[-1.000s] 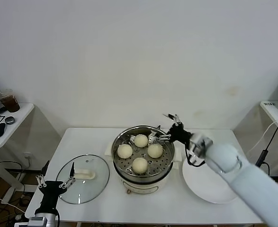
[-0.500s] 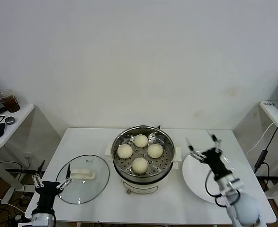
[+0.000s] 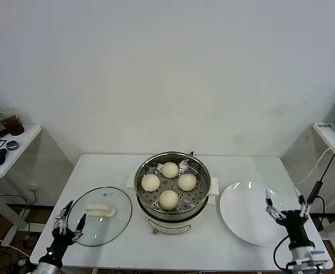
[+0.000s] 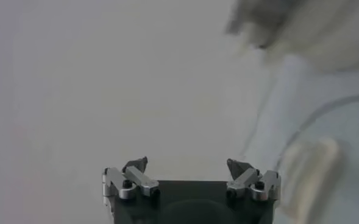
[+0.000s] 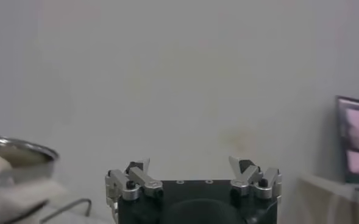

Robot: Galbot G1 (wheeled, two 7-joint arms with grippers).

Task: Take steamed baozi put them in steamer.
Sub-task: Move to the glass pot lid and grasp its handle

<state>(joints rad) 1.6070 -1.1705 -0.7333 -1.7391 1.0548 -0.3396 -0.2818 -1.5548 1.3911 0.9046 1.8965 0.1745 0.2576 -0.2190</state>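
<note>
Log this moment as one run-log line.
baozi: four in steamer | plate: bare | left gripper: open, near glass lid | right gripper: open, beside plate

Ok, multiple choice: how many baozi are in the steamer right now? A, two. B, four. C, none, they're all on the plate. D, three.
B: four baozi sit on the perforated tray of the steamer, and the plate beside it holds none.
</note>
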